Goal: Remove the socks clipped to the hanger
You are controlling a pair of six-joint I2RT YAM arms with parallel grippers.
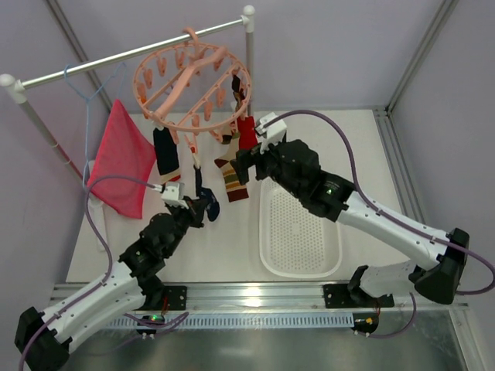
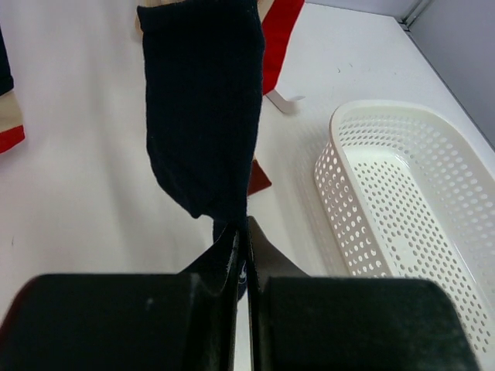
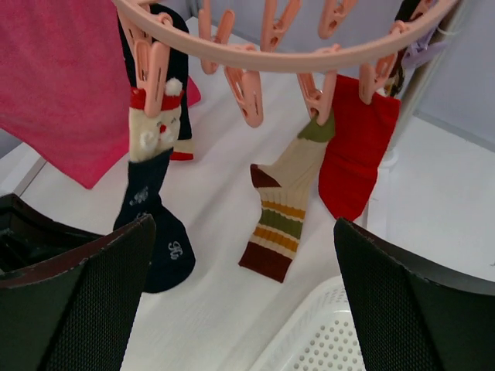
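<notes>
The left claw (image 2: 246, 241) is clenched, its two black fingers pressed together on the ankle of a navy sock (image 2: 201, 108) that hangs straight down in front of it, the sock's top running out of the wrist view. The right claw (image 3: 244, 228) is released, jaws spread wide, gripping and touching nothing. Through the gap it faces a brown-tan striped sock (image 3: 280, 209) and a plain red sock (image 3: 357, 154), each pinched by a peg and dangling side by side. The left arm rises from its base at the near left corner and leans forward and to the right, its wrist below the near rim of the hanger (image 1: 182, 77). The right arm stretches from the near right corner leftward over a white perforated basket (image 1: 267, 232), its wrist close beside the red sock. The hanger is a salmon-pink ring with crossbars and pegs dangling all round, hooked over a metal rail (image 1: 139, 52) and tilted towards the arms. A further dark sock with a red and cream band (image 1: 165, 153) hangs from its left side. Left of it a pink-red cloth (image 1: 120, 162) hangs under a light-blue wire hanger (image 1: 89, 97). The basket lies on the white desk (image 1: 224, 247), just right of the hanging socks.
</notes>
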